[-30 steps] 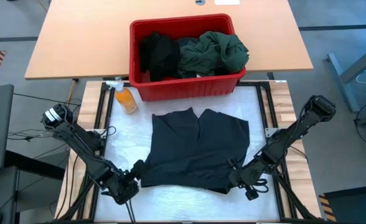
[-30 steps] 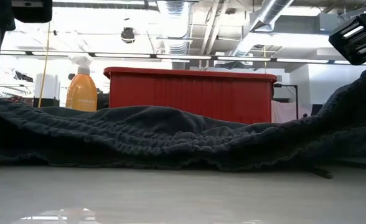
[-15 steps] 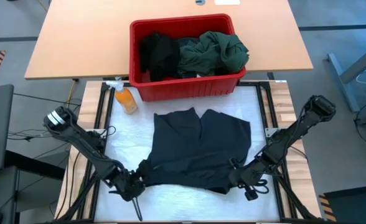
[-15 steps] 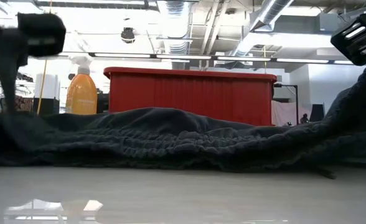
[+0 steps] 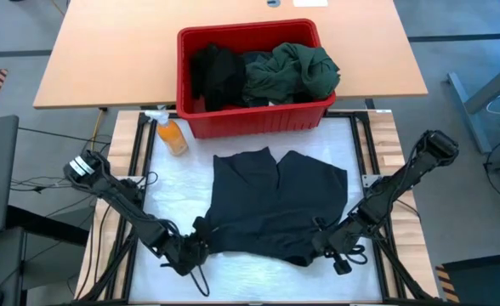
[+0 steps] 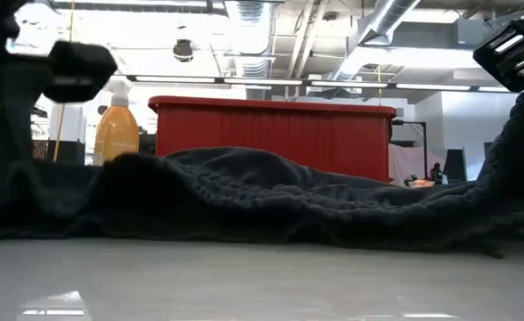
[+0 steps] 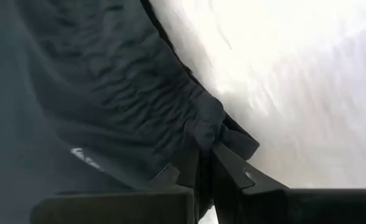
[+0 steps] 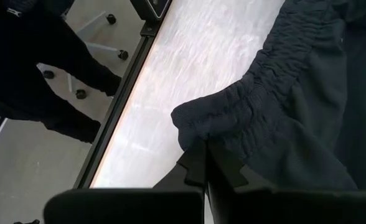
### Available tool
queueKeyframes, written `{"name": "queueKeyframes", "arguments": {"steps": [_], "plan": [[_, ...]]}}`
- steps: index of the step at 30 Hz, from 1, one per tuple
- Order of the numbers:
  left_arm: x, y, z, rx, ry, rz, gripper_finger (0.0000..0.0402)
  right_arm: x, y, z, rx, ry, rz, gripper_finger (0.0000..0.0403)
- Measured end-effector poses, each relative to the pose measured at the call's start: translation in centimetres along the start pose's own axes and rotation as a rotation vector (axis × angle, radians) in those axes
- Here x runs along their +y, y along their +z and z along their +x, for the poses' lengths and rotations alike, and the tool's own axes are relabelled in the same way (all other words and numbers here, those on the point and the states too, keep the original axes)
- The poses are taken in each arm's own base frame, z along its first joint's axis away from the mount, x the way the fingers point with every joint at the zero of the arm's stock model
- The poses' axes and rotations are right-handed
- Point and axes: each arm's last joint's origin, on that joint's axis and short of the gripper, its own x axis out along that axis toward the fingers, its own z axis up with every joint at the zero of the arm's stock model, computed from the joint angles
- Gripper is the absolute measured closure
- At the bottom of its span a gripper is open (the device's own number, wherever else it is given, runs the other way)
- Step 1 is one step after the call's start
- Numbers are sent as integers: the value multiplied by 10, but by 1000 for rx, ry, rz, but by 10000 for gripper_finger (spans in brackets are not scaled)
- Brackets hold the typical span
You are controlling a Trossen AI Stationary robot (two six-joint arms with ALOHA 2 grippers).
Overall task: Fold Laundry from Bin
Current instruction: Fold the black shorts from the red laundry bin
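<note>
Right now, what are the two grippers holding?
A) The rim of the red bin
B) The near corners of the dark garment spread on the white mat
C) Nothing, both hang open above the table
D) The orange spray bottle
B: the left gripper and the right gripper are each shut on a near corner of the dark garment, and both wrist views show gathered fabric pinched between the fingers.

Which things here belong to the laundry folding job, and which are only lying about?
Part of the job:
- dark shorts, held at the waistband by left gripper and right gripper
- red bin
- green shirt and black clothes inside it

Lying about:
- orange spray bottle
</note>
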Motion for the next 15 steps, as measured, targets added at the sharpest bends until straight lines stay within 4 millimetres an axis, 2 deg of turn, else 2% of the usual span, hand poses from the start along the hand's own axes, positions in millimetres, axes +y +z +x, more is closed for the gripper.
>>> {"name": "queueKeyframes", "arguments": {"steps": [3, 9, 15], "plan": [[7, 7, -16, -54, 30, -40, 398, 1, 1, 0, -7, 4, 0, 381], [30, 29, -61, -220, 110, -161, 400, 4, 5, -3, -57, 35, 10, 381], [63, 53, -113, -410, 159, -264, 401, 14, 31, -20, -269, 86, 5, 381]]}}
